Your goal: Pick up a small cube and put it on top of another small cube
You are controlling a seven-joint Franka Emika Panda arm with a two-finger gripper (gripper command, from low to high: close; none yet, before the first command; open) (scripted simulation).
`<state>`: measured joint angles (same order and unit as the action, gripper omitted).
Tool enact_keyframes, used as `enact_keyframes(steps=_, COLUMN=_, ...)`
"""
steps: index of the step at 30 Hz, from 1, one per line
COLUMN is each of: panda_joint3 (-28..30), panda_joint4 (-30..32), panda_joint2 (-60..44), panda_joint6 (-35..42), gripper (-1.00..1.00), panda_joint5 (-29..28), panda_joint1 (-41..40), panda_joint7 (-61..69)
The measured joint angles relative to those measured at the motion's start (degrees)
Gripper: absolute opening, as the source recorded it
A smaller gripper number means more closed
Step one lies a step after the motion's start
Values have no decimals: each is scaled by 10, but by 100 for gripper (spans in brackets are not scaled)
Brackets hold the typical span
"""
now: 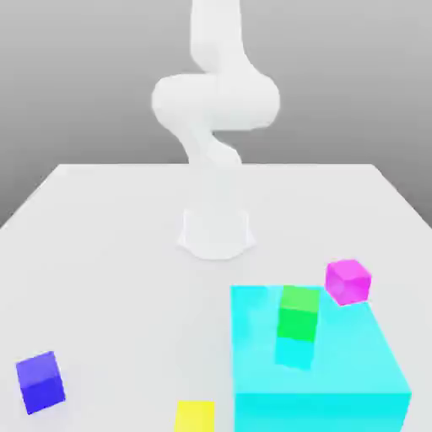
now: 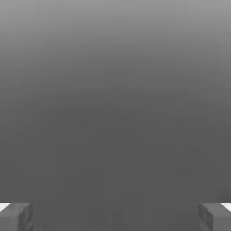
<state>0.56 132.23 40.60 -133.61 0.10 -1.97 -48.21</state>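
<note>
From here, a broad bare stretch of bench [image 1: 126,278] is lying open between the blue cube [image 1: 40,383] and the cyan block [image 1: 316,354]; the yellow cube [image 1: 195,417] is interrupting it beside the block.

Exterior view's left: small cube [image 1: 40,383] | exterior view's right: block [image 1: 253,363] beneath second cube [image 1: 298,314]

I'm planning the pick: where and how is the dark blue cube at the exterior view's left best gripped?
Probably from straight above, the claw closing on two opposite side faces of the plain dark blue cube. Its top is bare, nothing stands against its sides, and it sits turned, so the claw should turn to match.
</note>
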Motion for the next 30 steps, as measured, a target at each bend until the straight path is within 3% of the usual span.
enact_keyframes(steps=17, panda_joint3=66, panda_joint4=31, panda_joint2=-356, panda_joint6=-125, gripper=0, panda_joint5=14, panda_joint1=-113, panda_joint7=-156)
enact_keyframes(steps=26, panda_joint3=95, panda_joint4=46, panda_joint2=-546, panda_joint6=-189, gripper=0, panda_joint5=57, panda_joint1=-170, panda_joint7=-213)
enact_keyframes(steps=30, panda_joint3=80, panda_joint4=37, panda_joint2=-629, panda_joint6=-243, gripper=0, panda_joint5=85, panda_joint1=-192, panda_joint7=-205)
